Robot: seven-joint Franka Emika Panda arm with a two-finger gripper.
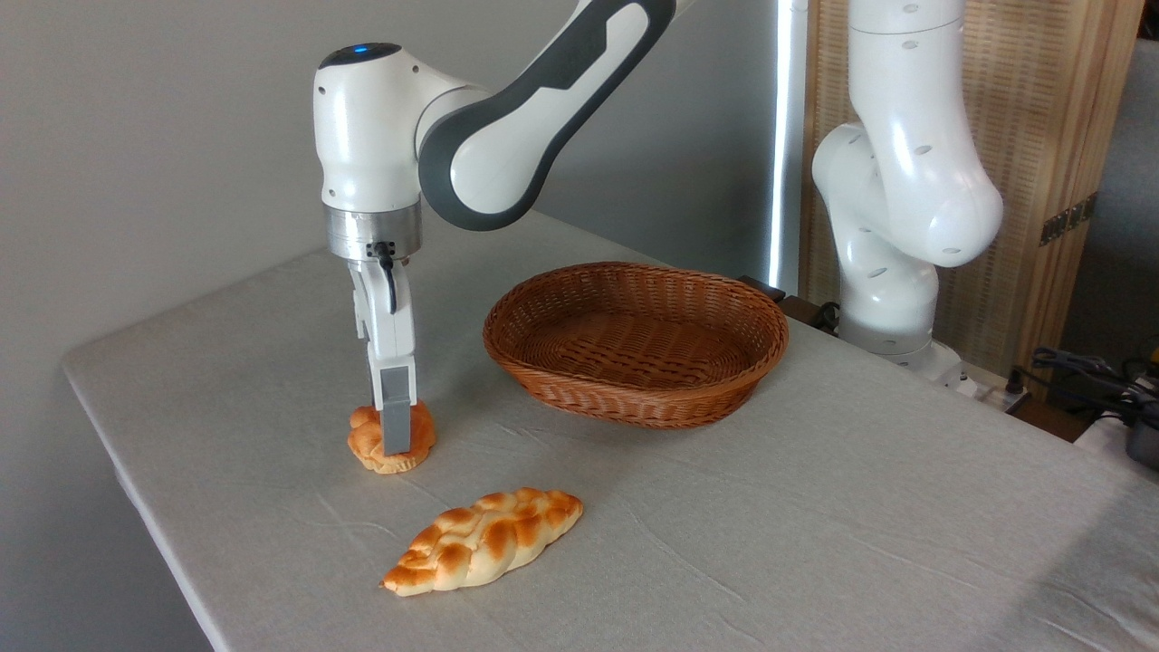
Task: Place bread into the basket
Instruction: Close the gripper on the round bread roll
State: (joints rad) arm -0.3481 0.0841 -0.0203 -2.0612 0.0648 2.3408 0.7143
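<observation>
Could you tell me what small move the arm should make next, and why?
Probably close the jaws on the small bun, if they are not already gripping, then lift straight up. The gripper is down over the bun, which sits on the tablecloth, and the wicker basket is empty.

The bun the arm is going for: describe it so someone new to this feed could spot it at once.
Start at the wicker basket in the middle of the table, then look left to where the gripper comes straight down. The bun sits right under it, a grey finger across its front. It is small, round and knotted, unlike the long braided loaf lying nearer the camera.
</observation>
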